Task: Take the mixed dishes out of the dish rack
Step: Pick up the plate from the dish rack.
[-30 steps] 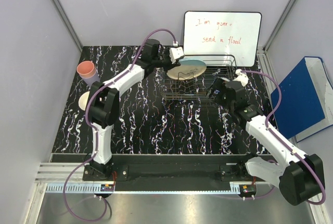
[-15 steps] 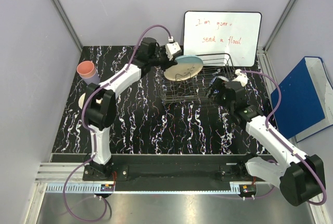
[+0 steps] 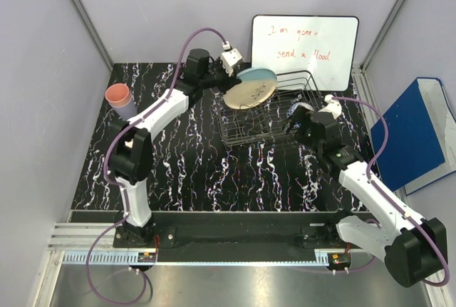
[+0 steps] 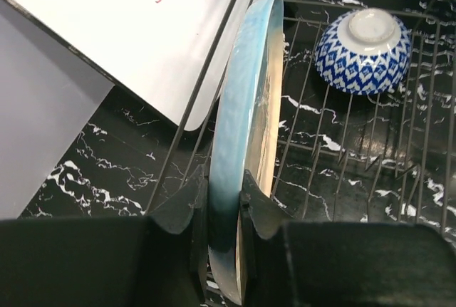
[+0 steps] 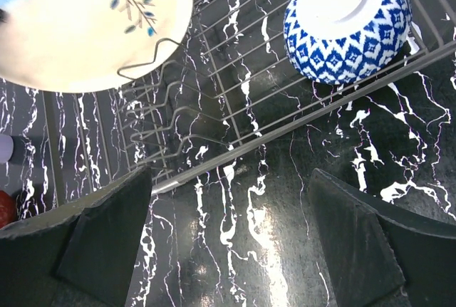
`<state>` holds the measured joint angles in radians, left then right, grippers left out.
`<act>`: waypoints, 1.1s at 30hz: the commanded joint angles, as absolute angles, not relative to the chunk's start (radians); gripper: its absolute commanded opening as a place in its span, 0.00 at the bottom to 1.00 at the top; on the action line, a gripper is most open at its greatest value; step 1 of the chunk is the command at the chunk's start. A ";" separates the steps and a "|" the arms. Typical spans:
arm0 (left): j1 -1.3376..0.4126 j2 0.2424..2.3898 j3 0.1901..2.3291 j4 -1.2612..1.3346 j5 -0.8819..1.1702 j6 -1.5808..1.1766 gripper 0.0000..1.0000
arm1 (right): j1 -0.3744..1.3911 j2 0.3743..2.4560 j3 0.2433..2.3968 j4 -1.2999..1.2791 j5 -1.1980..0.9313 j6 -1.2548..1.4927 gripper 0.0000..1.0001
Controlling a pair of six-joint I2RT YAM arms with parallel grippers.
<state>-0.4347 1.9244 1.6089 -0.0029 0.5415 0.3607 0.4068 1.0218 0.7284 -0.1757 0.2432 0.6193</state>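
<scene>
The left end effector (image 4: 222,207) pinches the rim of the large light-blue-and-cream round plate (image 4: 246,100), which is tilted over the dish rack (image 3: 265,126) at upper centre of the top view. The right end effector (image 5: 228,243) gapes wide and empty just beside the rack, centre right

Cool, even light comes from above, and the overhead view is bright and sharp. The white board (image 3: 304,52) at the back is nearly washed out, and my arms cast only faint, soft shadows on the table (image 3: 192,172). At my left wrist, my left fingers (image 4: 178,214) loom near the lens, dark and blurred, while the large plate (image 4: 239,107) carries a pale sheen along its rim. At my right wrist, my right fingers (image 5: 107,236) are dim and soft-edged, and the glossy table throws smeared white glare.
</scene>
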 commanded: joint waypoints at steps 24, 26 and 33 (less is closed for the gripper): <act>-0.280 1.143 1.379 -0.010 0.357 -0.787 0.00 | 0.419 0.888 0.884 -0.072 -0.060 0.676 0.98; -0.252 1.067 1.272 0.096 0.450 -0.894 0.00 | 0.417 0.874 0.874 -0.034 -0.124 0.710 0.98; -0.199 1.003 0.823 0.668 0.658 -1.389 0.00 | 0.419 0.808 0.718 0.326 -0.296 0.912 0.99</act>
